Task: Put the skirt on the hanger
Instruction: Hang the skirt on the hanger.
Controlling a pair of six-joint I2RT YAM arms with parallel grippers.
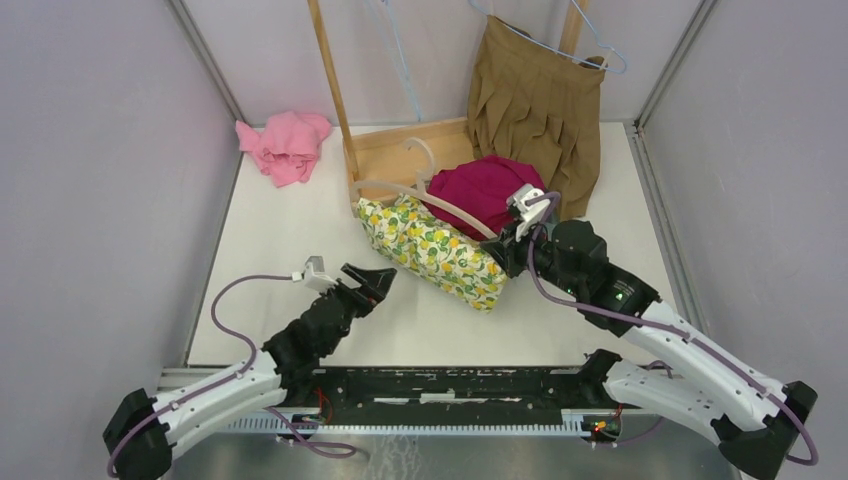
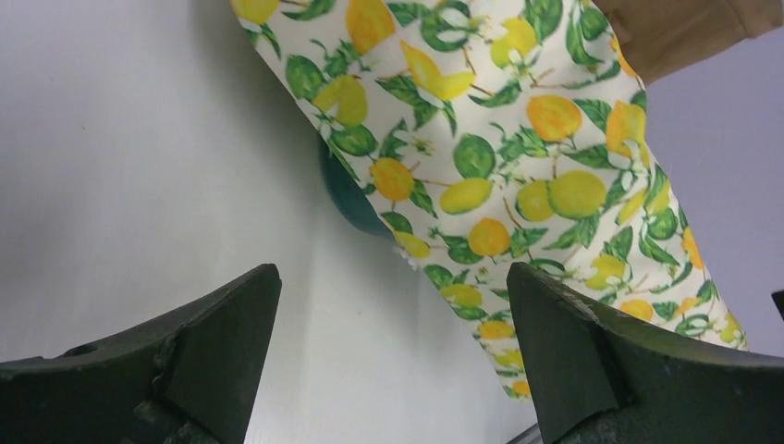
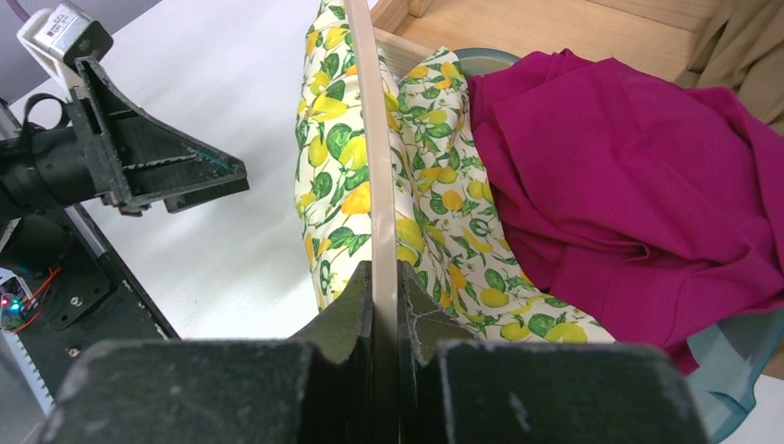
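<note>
- Left end effector [image 1: 370, 280]: nearest, low over the white bench [image 1: 300, 250], jaws wide apart, nothing btwn them. It points at the near-left edge of the skirt, close but apart.
- Right end effector [image 3: 385, 277]: jaws narrow, clamped on the thin cream plastic hanger [image 3: 370, 139] at the bar's near end.
- White cotton skirt w/ yellow-lemon and green-leaf print [image 1: 430, 250]: hangs from the hanger above the bench mid-scene, running diagonally from far-left to near-right, btwn the two arms.
- Hanger bar lies along the top of the lemon skirt, touching the fabric. Can't tell if any part sits inside the waistband.
- Crumpled magenta garment [image 1: 485, 185]: just behind the lemon skirt, touching it on the right.
- Light wooden rack [image 1: 400, 140]: base on the bench behind both garments, uprights rising out of frame.
- Crumpled pink cloth [image 1: 287, 148]: far-left corner, well apart from the rest.
- Brown pleated skirt [image 1: 540, 110]: hangs at the far right on a pale-blue wire hanger [image 1: 600, 45].
</note>
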